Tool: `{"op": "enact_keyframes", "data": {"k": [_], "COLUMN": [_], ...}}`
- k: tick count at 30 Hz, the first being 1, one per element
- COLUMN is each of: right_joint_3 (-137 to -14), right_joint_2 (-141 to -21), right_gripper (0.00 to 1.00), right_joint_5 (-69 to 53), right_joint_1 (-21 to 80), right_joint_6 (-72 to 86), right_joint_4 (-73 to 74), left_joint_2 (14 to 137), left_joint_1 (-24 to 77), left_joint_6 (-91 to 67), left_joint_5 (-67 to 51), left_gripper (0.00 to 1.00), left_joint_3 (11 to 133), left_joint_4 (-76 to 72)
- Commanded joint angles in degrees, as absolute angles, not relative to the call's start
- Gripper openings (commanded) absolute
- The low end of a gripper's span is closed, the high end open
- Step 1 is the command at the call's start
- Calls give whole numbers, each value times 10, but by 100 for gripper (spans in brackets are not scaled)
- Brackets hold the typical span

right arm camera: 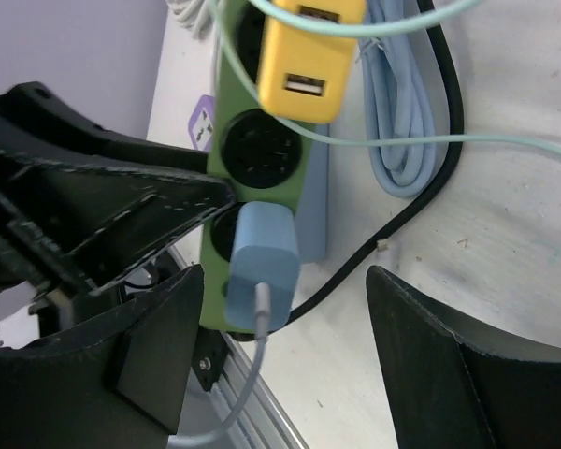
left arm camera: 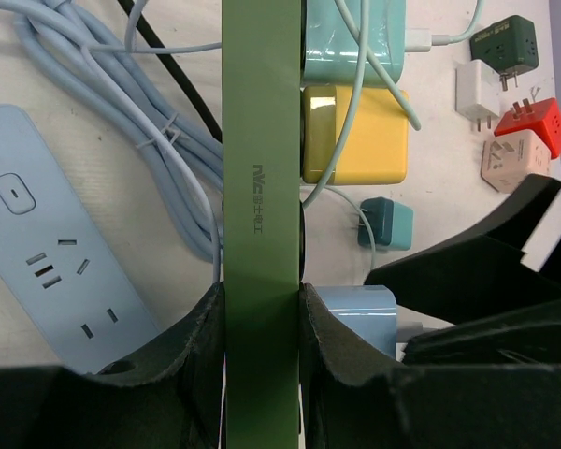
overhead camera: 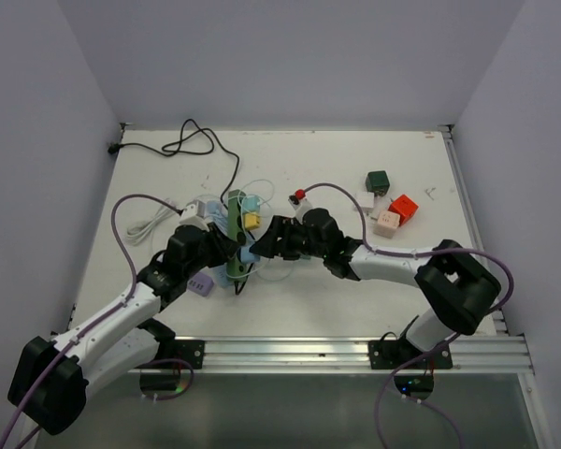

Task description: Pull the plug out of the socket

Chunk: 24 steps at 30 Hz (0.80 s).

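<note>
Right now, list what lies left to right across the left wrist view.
Blue strip → green strip → yellow plug → white adapter → red adapter.

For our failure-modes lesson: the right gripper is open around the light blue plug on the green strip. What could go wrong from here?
The right gripper is open around the light blue plug; closing too low could pinch its lead, not the body. A thin teal cable crosses the green power strip beside the yellow plug and might snag on the pull. The left gripper clamps only the strip's sides, so it may slip.
</note>
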<state>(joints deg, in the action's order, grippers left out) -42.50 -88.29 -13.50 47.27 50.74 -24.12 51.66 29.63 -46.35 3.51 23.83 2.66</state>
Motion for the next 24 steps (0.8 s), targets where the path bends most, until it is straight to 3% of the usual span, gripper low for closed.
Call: {"op": "enact_keyframes", "data": {"k": [1,6,9,12,14,16,17,18,24], "right_joint_3": [-455,-480,-487,-484,-482,-479,-476,-475,-461], "right_joint_2": [-918,-954,-959,-953,-944,-938,-933,-933,-925], "right_gripper": [73,64,43,7,0,0,0,0,0], "right_joint_5": [-148,-150,-150,-156,-159,-160,-161,-160,-163], "right_joint_1": [485,497,504,505,506,507,507,508,511], "right_joint_6": [544,566,570,576,576,572,570,571,576], "right_joint_4": [-280,-298,-299,-299,-296,-295,-295,-296,-315], "left_joint_2": [488,480,480,476,475,475,478,482,505], "left_joint_1": [293,293,293,292,292,293,293,292,292], "left_joint_6": [-463,-462,-462,-459,-458,-460,-461,-462,-476], "left_joint_5": [23,20,21,31,33,35,34,32,18], "left_gripper": [0,0,0,0,0,0,7,22,58], "left_joint_3": [245,236,229,225,223,223,224,224,225], "left_joint_4": [-62,-65,-67,-64,-64,-67,-67,-73,-90]}}
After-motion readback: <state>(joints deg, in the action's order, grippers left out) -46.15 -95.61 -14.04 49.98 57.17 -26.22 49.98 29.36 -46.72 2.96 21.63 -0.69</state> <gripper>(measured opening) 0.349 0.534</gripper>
